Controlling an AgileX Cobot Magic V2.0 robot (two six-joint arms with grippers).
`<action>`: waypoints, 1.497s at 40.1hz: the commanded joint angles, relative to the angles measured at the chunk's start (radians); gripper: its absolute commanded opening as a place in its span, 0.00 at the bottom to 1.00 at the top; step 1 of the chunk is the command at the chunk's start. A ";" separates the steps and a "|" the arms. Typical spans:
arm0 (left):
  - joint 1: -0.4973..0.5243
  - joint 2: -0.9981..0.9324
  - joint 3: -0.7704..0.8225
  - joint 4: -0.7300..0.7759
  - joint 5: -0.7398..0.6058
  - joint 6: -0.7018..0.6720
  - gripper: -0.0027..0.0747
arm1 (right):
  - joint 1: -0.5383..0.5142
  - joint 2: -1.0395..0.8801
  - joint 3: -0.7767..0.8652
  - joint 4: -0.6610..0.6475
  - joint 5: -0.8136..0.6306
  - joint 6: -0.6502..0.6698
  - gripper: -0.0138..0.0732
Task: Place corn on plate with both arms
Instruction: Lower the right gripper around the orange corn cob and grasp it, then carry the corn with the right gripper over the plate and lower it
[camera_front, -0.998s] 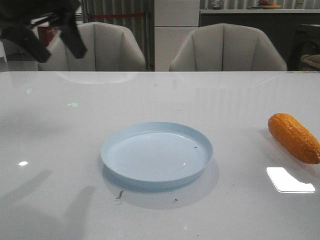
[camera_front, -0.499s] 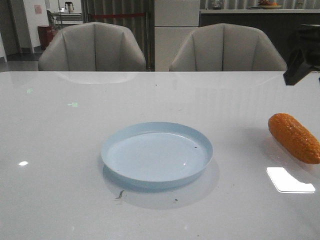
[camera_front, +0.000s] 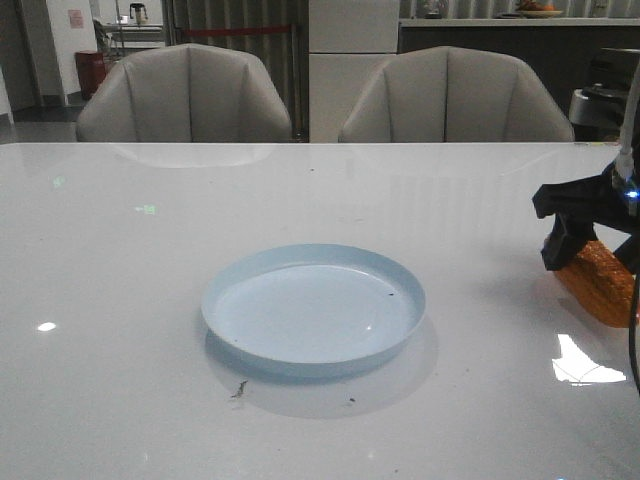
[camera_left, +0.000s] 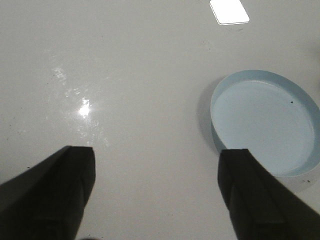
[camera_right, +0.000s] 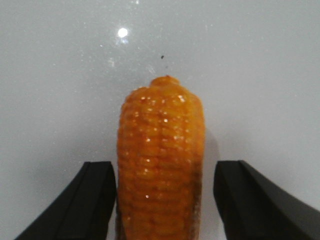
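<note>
The pale blue plate (camera_front: 312, 312) lies empty in the middle of the white table; it also shows in the left wrist view (camera_left: 265, 122). The orange corn (camera_front: 598, 282) lies on the table at the far right. My right gripper (camera_front: 592, 252), black with a small blue light, is down over it. In the right wrist view the corn (camera_right: 160, 145) lies lengthwise between the open fingers (camera_right: 90, 200) of my right gripper (camera_right: 165, 200), with a gap on one side. My left gripper (camera_left: 156, 190) is open and empty above bare table beside the plate. It is out of the front view.
Two grey chairs (camera_front: 185, 95) (camera_front: 455, 95) stand behind the table's far edge. A black cable (camera_front: 632, 340) hangs at the right edge of the front view. Small dark specks (camera_front: 240, 388) lie on the table in front of the plate.
The left arm, at the top left a second ago, has left the front view. The right arm has come in from the right and dropped over the corn.
</note>
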 joint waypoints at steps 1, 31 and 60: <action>0.003 -0.013 -0.026 -0.017 -0.058 -0.008 0.76 | -0.001 -0.020 -0.030 -0.002 -0.057 -0.004 0.75; 0.003 -0.012 -0.026 -0.017 -0.084 -0.008 0.76 | 0.232 -0.014 -0.495 -0.041 0.280 -0.109 0.49; 0.003 -0.012 -0.026 -0.017 -0.082 -0.008 0.76 | 0.477 0.151 -0.525 0.050 0.416 -0.325 0.49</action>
